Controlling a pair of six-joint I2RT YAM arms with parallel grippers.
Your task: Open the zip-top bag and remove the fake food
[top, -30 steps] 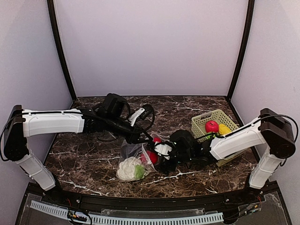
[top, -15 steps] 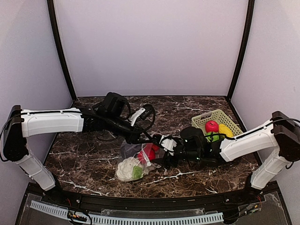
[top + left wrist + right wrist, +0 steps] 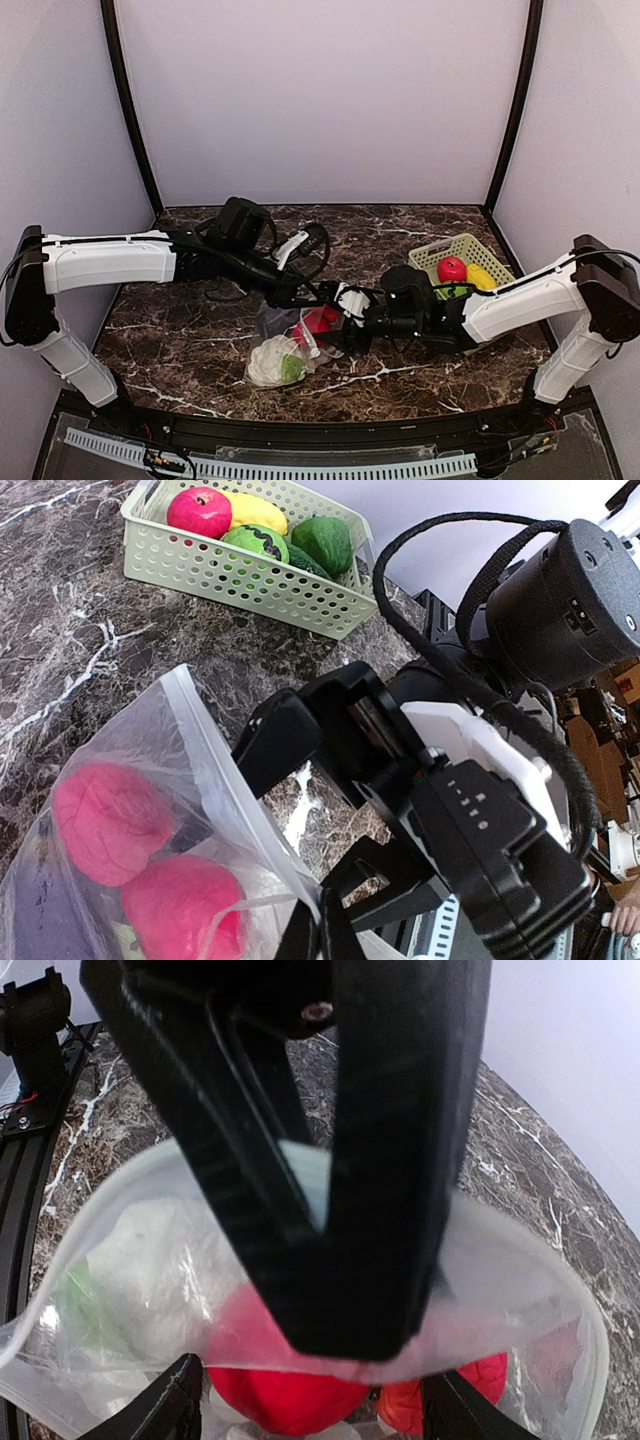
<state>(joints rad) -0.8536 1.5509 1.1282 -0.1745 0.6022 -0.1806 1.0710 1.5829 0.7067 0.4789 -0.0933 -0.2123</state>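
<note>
The clear zip-top bag lies mid-table with its mouth toward the right arm. My left gripper is shut on the bag's upper rim, its tips pinching the plastic. Inside lie the fake food: a white cauliflower with green leaves, two red fruits and a dark purplish piece. My right gripper is open at the mouth. In the right wrist view its tips stand on either side of the red fruits, partly behind the left gripper's black fingers.
A light-green lattice basket stands at the right rear behind the right arm. It holds a red apple, a yellow fruit and green pieces. Black cables loop beside the left wrist.
My right gripper has swung from the bag's lower right side up to its mouth, and its forearm has moved right. The left gripper keeps its pinch on the rim.
</note>
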